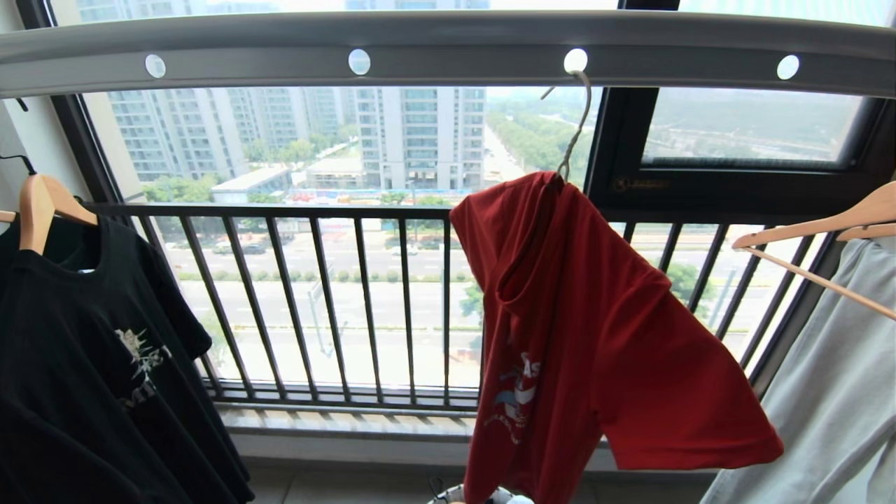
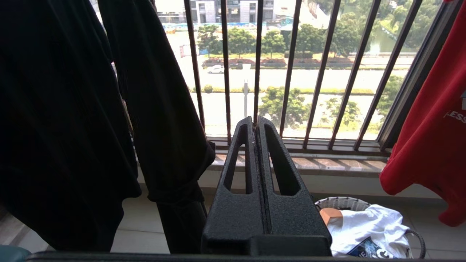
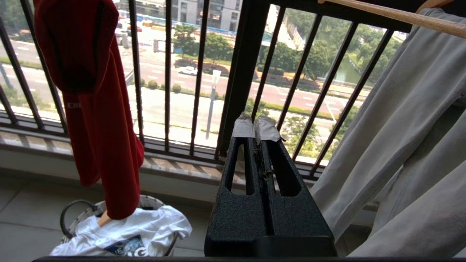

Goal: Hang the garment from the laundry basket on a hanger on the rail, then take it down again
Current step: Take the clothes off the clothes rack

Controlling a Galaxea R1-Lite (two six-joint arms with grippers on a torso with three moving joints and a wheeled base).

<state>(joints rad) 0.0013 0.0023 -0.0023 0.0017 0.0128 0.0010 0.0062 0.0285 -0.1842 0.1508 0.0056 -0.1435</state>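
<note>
Hanging from the rail in the head view, the garment is a red short-sleeved T-shirt on the hanger, whose long hook sits in a round hole. The shirt hangs bunched and skewed, one sleeve spread to the right; part of the blue-white chest graphic shows. The hanger's body is hidden by cloth, so its seating probably cannot be confirmed. In the left wrist view, the left gripper is closed and empty, with the laundry basket on the floor below the red hem. In the right wrist view, the right gripper is likewise closed on nothing, well apart from the garment.
</note>
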